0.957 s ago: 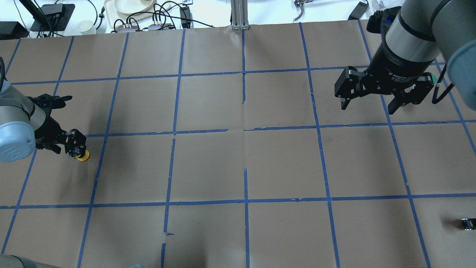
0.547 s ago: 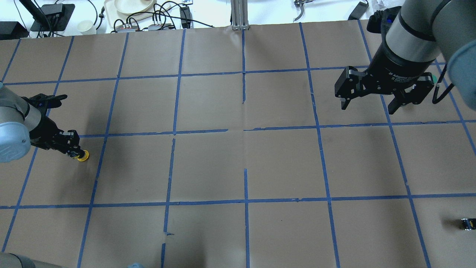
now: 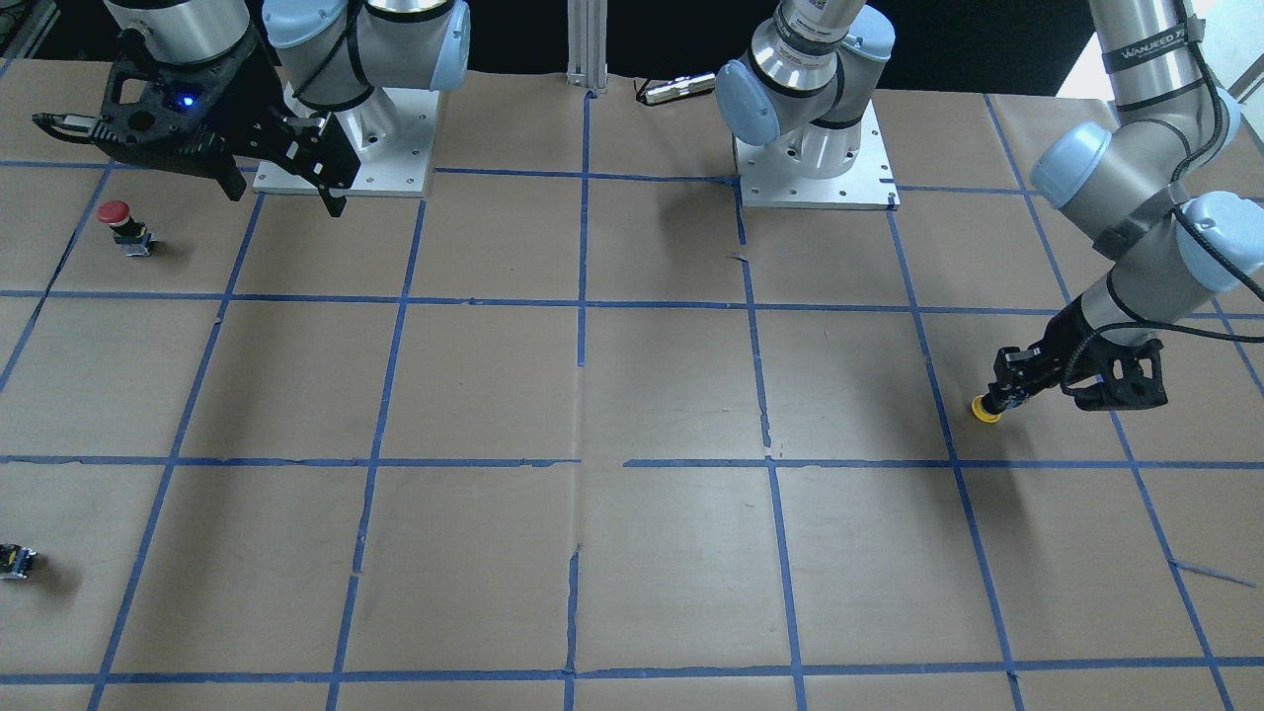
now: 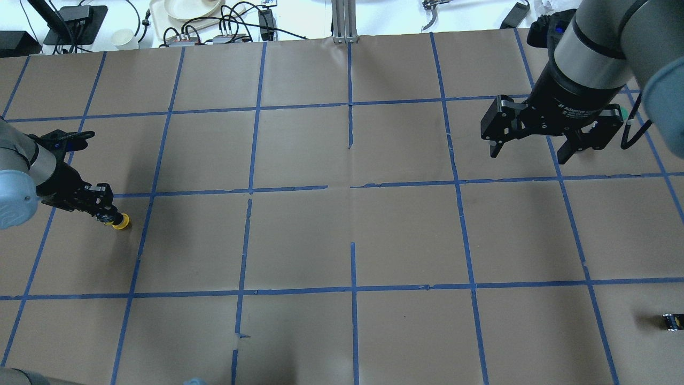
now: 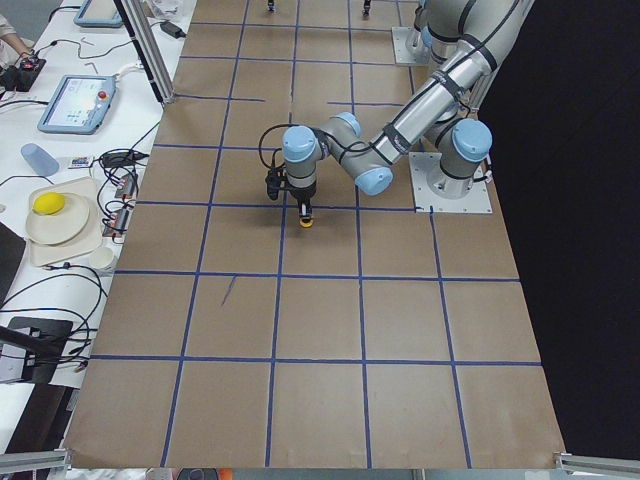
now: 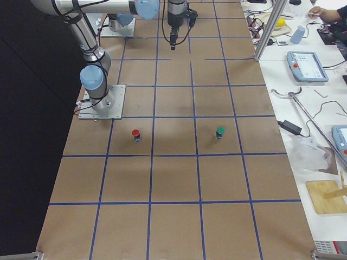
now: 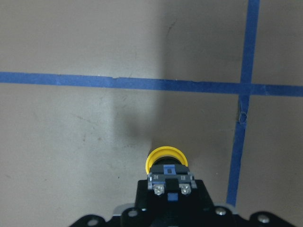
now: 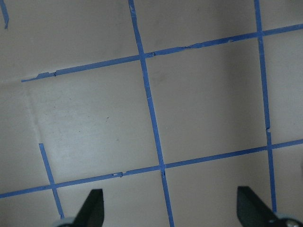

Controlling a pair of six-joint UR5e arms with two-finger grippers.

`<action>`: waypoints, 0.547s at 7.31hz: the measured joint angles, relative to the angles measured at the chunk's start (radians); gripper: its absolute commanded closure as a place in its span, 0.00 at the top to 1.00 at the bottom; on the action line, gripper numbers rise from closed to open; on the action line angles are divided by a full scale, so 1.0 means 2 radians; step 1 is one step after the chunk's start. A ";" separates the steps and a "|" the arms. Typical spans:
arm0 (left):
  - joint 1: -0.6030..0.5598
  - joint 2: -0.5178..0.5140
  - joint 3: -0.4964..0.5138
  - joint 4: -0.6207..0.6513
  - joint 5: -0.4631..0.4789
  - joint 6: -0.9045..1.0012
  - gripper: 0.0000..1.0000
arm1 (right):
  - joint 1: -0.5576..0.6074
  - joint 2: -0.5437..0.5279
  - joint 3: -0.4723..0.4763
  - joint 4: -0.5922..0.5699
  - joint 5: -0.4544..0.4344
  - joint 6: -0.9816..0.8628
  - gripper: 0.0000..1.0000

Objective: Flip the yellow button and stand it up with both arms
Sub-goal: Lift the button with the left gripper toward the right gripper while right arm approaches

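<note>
Yellow button (image 4: 122,222) tilted cap-down against surface (image 4: 342,235), at robot's far left, near tape line. Left gripper (image 4: 109,216) pinches its dark body. Right gripper (image 4: 527,156) hangs well apart, jaws spread wide.

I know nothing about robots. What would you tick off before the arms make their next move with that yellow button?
1. Grip: the left tool is shut on the yellow button: ok.
2. Button standing on its base: not ok, its cap points down toward the table.
3. Cap touching the table: cannot tell.
4. Helper ready: the right tool is open and empty: ok.
5. Helper close enough to take part: not ok, the right tool hangs far across the table.
</note>
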 measured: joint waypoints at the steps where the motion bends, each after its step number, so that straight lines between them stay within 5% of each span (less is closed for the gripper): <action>1: 0.001 0.011 0.000 -0.031 -0.041 0.000 0.18 | 0.000 0.000 0.000 0.000 0.000 0.001 1.00; 4: -0.007 0.063 -0.015 -0.147 -0.189 -0.008 0.18 | 0.000 0.005 0.000 -0.002 0.001 0.001 1.00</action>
